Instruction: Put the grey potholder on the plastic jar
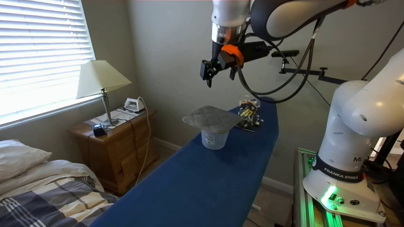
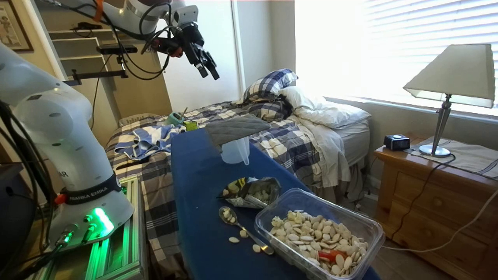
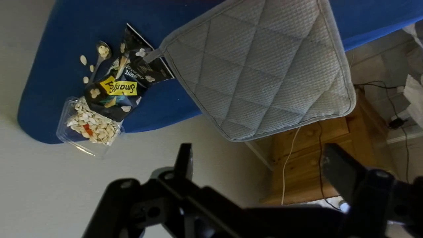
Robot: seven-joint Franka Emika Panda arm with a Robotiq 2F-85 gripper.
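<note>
The grey potholder (image 1: 212, 118) lies across the mouth of the plastic jar (image 1: 214, 141) and overhangs it all round. In an exterior view the potholder (image 2: 235, 128) looks a little tilted, and the whitish translucent jar (image 2: 235, 151) stands upright beneath it. In the wrist view the potholder (image 3: 261, 69) lies flat and hides the jar. My gripper (image 1: 221, 80) hangs well above the potholder and touches nothing. It also shows high up in an exterior view (image 2: 210, 74). In the wrist view its fingers (image 3: 257, 159) are wide apart with nothing between them.
The jar stands on a blue ironing board (image 1: 189, 189). A dark snack bag (image 2: 251, 192), a spoon (image 2: 249, 233), loose seeds and a clear tub (image 2: 373, 233) of seeds lie towards one end. A bed (image 2: 311, 155) and a wooden nightstand (image 1: 107, 151) with a lamp (image 1: 102, 78) stand nearby.
</note>
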